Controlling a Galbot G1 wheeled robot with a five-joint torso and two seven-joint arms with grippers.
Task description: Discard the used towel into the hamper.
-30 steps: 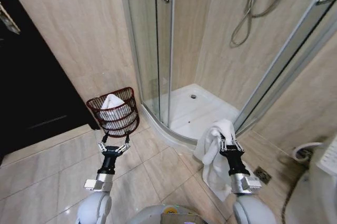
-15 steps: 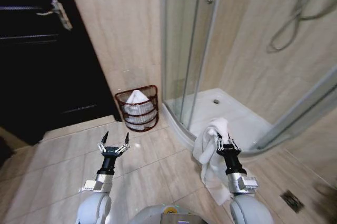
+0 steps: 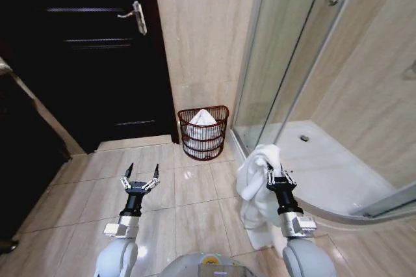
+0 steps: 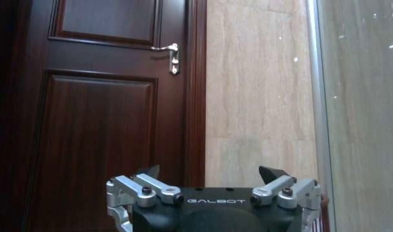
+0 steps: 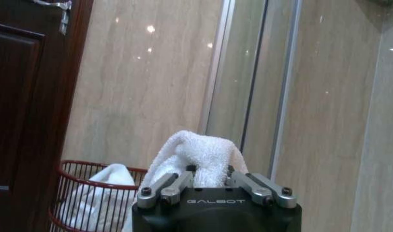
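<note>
Head view, nearest first: left gripper (image 3: 140,179) held low over the tiled floor (image 3: 84,186), fingers spread wide, nothing between them. Right gripper (image 3: 279,177) raised at about the same height on the other side, fingers clenched on the white towel (image 3: 255,186). Towel bunched above the fingers and draped down past the wrist in a long fold, its lower end hanging close to the floor. Just beyond the right gripper, the curved white shower tray (image 3: 325,173) behind glass panels (image 3: 286,49).

Farther off, roughly midway between the two arms, stood the hamper (image 3: 203,133): a small round reddish-brown wire basket, upright on the floor against the beige wall (image 3: 201,23), between the dark wooden door (image 3: 84,62) and the shower's glass edge. Already held a white cloth (image 3: 203,121), piled up to about rim height. Well apart from both grippers.

Left wrist view: same gripper (image 4: 209,171) with its two dark fingertips (image 4: 271,173) well separated, pointed toward the door (image 4: 106,121) and its metal lever handle (image 4: 170,53), beige wall beside it.

Right wrist view: gripper (image 5: 206,175) closed around a rounded hump of towel (image 5: 199,152) poking up between the fingers; beyond and to one side, the hamper (image 5: 80,203) with white cloth (image 5: 106,188) inside, close to the door frame.
</note>
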